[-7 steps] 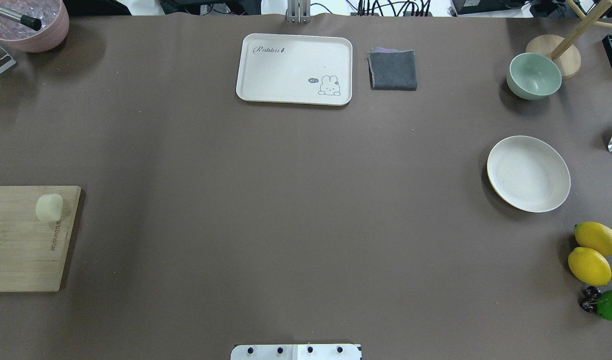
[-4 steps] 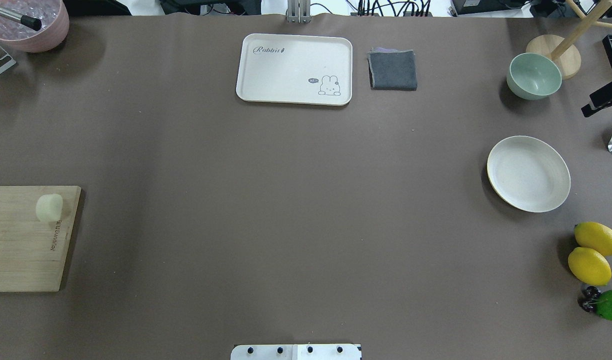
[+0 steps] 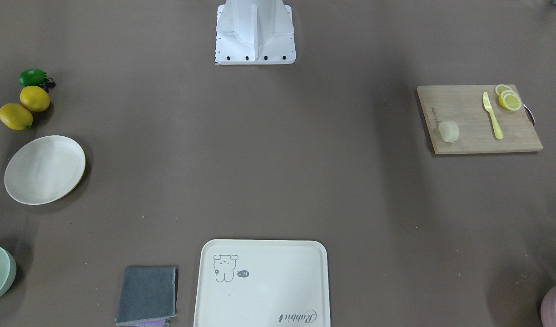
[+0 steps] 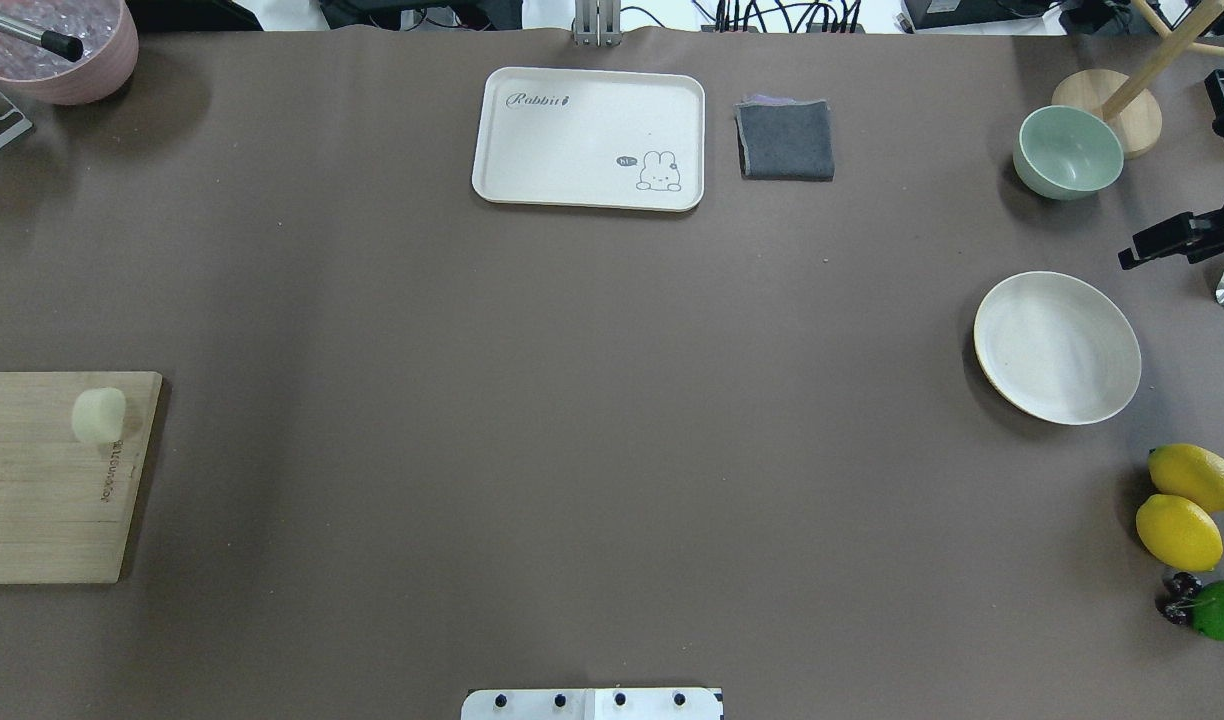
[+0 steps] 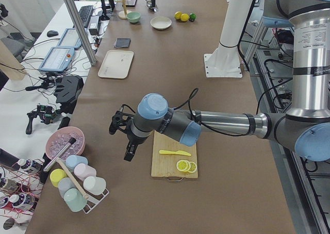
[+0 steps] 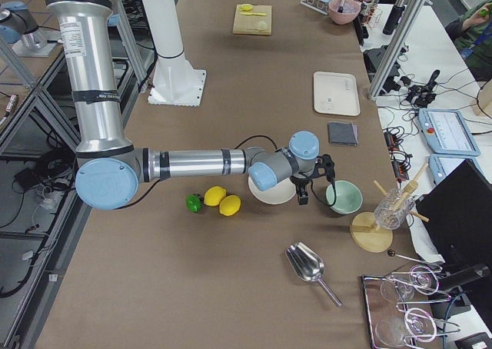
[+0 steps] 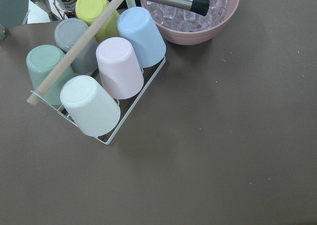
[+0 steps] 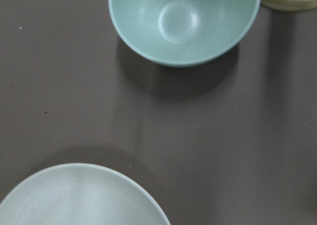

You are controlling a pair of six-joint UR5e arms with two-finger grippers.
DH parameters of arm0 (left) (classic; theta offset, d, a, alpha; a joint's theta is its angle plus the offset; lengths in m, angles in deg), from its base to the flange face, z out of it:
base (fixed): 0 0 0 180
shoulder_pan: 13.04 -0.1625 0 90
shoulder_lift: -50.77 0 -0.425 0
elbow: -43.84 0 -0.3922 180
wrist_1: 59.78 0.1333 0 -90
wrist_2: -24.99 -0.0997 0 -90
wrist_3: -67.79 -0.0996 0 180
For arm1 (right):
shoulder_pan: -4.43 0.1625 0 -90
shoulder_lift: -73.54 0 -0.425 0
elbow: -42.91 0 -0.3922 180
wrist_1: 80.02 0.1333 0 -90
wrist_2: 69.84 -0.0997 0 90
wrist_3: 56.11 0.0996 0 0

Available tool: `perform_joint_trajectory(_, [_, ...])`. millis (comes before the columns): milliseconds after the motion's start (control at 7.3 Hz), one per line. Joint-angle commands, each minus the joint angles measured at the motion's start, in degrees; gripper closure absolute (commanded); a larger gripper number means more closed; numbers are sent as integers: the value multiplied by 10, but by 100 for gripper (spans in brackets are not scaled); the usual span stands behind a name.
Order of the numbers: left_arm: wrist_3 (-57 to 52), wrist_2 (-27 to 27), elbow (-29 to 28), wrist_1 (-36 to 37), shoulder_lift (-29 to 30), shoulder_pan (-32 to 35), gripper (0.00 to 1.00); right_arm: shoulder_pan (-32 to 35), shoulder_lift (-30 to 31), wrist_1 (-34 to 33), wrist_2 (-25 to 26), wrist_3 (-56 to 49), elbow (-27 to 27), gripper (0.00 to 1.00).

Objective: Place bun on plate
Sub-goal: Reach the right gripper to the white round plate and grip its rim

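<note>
The task is at its very start: nothing is grasped. On the overhead clock, the bun [image 4: 99, 415] lies untouched at the table's 9 o'clock edge, on the 1 o'clock corner of the cutting board [image 4: 42, 500]. The plate [image 4: 1057, 347] sits bare, well apart at 3 o'clock.

The left gripper [image 5: 120, 141] hangs beside the board, its camera facing the cup rack [image 7: 94, 86]; it is wide open. The right gripper [image 4: 1167, 242] hovers at the plate's 1 o'clock, near the green bowl [image 8: 183, 22]; it is wide open too.

Next, the right arm likely needs to move to the plate and grasp it.
</note>
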Motion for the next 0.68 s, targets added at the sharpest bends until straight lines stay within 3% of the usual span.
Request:
perform_joint_trajectory(0, [1, 0, 0, -1, 0, 1, 2, -28, 33, 49, 3, 33, 6, 0])
perform_joint_trajectory(548, [0, 0, 0, 0, 3, 1, 2, -69, 61, 97, 10, 28, 2, 0])
